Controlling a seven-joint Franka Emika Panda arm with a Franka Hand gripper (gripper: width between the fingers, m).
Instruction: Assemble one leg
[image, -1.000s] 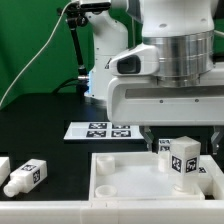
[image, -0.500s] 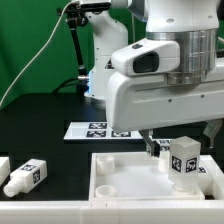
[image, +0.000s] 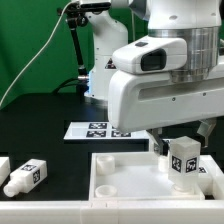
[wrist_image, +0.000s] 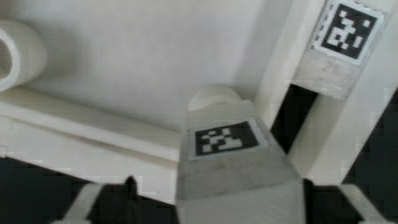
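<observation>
A white leg (image: 185, 162) with a black-and-white tag stands upright on the large white tray (image: 125, 185) at the exterior view's right. My gripper (image: 186, 142) hangs right over it. One finger (image: 158, 143) shows beside the leg. In the wrist view the leg (wrist_image: 228, 150) sits between my two fingers (wrist_image: 86, 205), with a clear gap only on the left side. My gripper (wrist_image: 222, 208) is open around it without gripping. A second tagged white piece (wrist_image: 338, 55) lies close beside the leg.
Another leg (image: 25, 177) lies on the black table at the exterior view's left, with a further one (image: 3, 165) cut off by the edge. The marker board (image: 98, 130) lies behind the tray. A round corner hole (wrist_image: 15, 52) of the tray shows in the wrist view.
The arm's hand has shifted slightly toward the exterior view's right and turned, bringing the fingers closer over the upright leg. The leg and the other parts have not moved.
</observation>
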